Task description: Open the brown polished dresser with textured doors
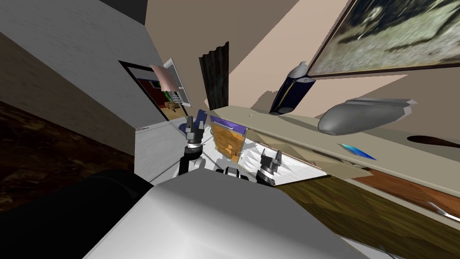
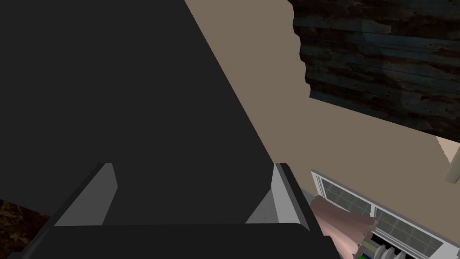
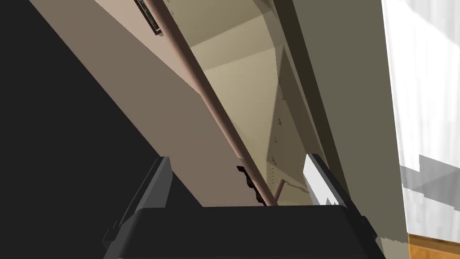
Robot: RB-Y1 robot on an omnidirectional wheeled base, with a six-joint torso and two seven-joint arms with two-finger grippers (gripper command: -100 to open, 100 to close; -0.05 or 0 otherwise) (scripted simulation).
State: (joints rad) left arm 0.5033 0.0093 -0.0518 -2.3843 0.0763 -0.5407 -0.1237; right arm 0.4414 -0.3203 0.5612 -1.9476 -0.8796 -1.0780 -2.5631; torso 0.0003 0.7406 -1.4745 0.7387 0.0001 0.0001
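The dresser point(image 1: 359, 211) ran from the middle of the head view out toward 4 o'clock, dark brown wood on its front under a pale top. At its near end a lighter brown panel point(image 1: 228, 143) stood out from the front, most likely one door hanging open. The right gripper point(image 1: 271, 156) sat at about 4 o'clock of that panel, close to the front, its fingers spread and holding nothing. In the right wrist view a thin pinkish-brown rod point(image 3: 211, 101) ran out from between those fingers, with a short stub tying it to the pale surface behind. I took it for a handle, and the hand seemed lined up along it so the blades could straddle it before closing. How near the rod was to them I could not tell. The left gripper point(image 1: 196, 120) hung at 9 o'clock of the panel, fingers apart and empty, probably held clear of the work. On the top, a dark blue bottle point(image 1: 289, 92) at 1 o'clock of the right gripper and a grey oblong thing point(image 1: 359, 118) at 2 o'clock sat back from the front edge, out of a door's path.
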